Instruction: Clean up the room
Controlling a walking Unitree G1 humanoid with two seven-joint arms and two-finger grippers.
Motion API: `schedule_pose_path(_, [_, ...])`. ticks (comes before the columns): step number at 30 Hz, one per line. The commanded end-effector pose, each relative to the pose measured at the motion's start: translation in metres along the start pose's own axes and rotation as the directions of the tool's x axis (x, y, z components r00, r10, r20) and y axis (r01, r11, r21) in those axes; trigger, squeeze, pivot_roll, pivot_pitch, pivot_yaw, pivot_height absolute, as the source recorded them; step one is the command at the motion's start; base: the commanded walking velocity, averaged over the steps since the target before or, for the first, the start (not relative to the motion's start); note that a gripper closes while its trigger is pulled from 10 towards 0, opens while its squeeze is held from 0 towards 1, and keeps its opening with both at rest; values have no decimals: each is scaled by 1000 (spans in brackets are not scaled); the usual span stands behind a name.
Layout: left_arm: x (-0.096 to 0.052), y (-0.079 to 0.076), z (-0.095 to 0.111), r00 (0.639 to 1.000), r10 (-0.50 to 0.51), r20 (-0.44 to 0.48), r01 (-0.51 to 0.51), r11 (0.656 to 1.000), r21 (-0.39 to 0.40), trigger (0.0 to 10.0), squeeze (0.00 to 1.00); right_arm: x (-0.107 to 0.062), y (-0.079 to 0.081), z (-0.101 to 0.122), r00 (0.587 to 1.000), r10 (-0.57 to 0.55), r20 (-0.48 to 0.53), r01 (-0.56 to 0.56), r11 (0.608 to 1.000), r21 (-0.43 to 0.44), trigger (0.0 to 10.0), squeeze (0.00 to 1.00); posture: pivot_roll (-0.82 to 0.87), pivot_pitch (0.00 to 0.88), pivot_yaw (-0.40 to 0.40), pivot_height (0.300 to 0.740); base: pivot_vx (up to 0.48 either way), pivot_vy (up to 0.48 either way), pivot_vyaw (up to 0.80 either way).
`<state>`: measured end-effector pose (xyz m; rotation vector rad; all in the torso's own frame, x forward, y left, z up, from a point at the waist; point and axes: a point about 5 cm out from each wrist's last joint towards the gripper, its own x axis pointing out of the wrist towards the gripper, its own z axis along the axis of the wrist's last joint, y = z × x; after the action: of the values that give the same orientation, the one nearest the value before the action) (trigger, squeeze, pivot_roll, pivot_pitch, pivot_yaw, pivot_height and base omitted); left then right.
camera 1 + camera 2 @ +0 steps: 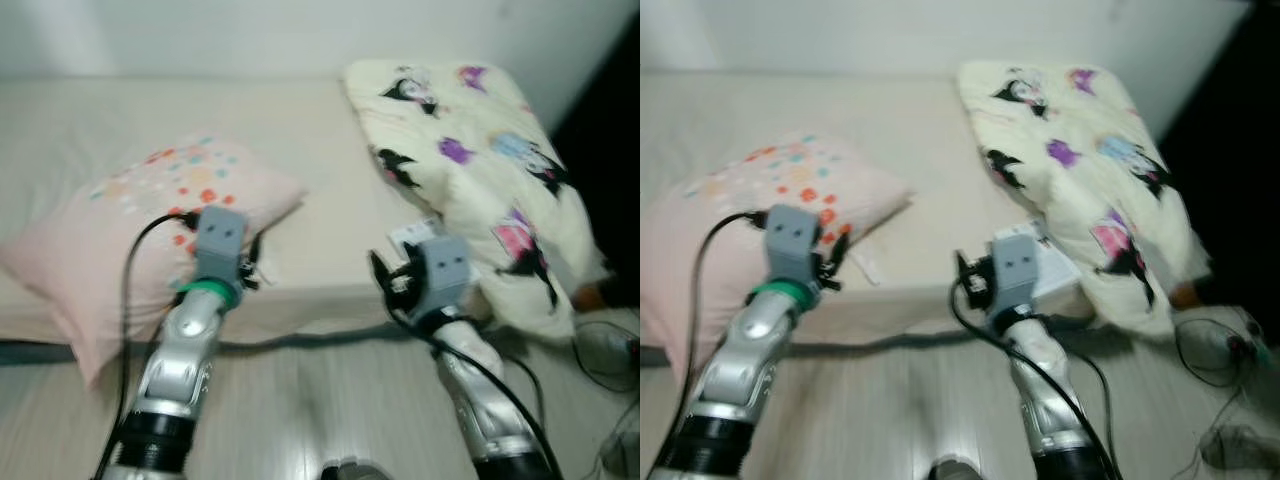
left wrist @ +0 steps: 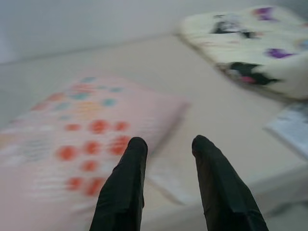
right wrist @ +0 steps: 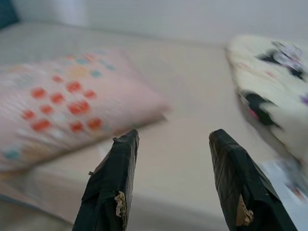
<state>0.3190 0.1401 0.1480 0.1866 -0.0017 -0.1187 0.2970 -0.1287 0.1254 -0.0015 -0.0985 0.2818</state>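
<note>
Beige mattress (image 1: 320,150) spreading across the room against a white wall (image 1: 250,35), pale plank floor (image 1: 330,400) running along its front edge. Lying on the mattress toward its left front corner — a pink pillow (image 1: 150,215) dotted red, orange and teal, its lower end drooping over the front edge. Slumping along the right edge and spilling toward the floor — a cream blanket (image 1: 480,170) printed with cartoon figures. Resting near the front edge beside the blanket, a white paper packet (image 1: 1050,262), too blurred to read. Trailing on the floor at the right, dark cables (image 1: 605,350).

Reaching forward over the front edge, left gripper (image 2: 166,144) hovering well above the mattress by the pillow's right side, fingers (image 2: 125,183) spread apart, holding nothing. Extending beside it, right gripper (image 3: 171,139) pointing at bare mattress between pillow and blanket, fingers (image 3: 236,178) parted wide, empty.
</note>
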Motion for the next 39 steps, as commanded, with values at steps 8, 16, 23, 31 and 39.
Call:
schedule_pose_path(8, [-3, 5, -9, 999, 31, -25, -30, 999, 18, 10000, 0, 1, 10, -3, 999, 40, -6, -40, 999, -2, 10000, 0, -133, 79, 36, 735, 384, 0, 0])
schedule_pose_path(16, [-2, 6, -8, 999, 37, -23, -37, 999, 16, 10000, 0, 2, 10, -2, 999, 48, -6, -48, 999, 7, 10000, 0, -123, 79, 32, 735, 347, 0, 0])
schedule_pose_path(23, [-11, 9, -16, 999, 10, -38, -9, 999, 35, 10000, 0, 3, 13, -4, 999, 43, -10, -42, 999, 33, 10000, 0, -115, 81, 44, 735, 83, 0, 0])
schedule_pose_path(31, [-17, 10, -20, 999, 4, -50, -3, 1000, 27, 10000, 0, 2, 18, -8, 999, 40, -10, -40, 998, 57, 10000, 0, -103, 84, 53, 708, 0, 0, 0])
schedule_pose_path(39, [-18, 11, -20, 999, -9, -47, 11, 999, 30, 10000, 0, 4, 16, -8, 1000, 30, -8, -29, 997, 68, 10000, 0, -102, 81, 61, 668, 0, 0, 0])
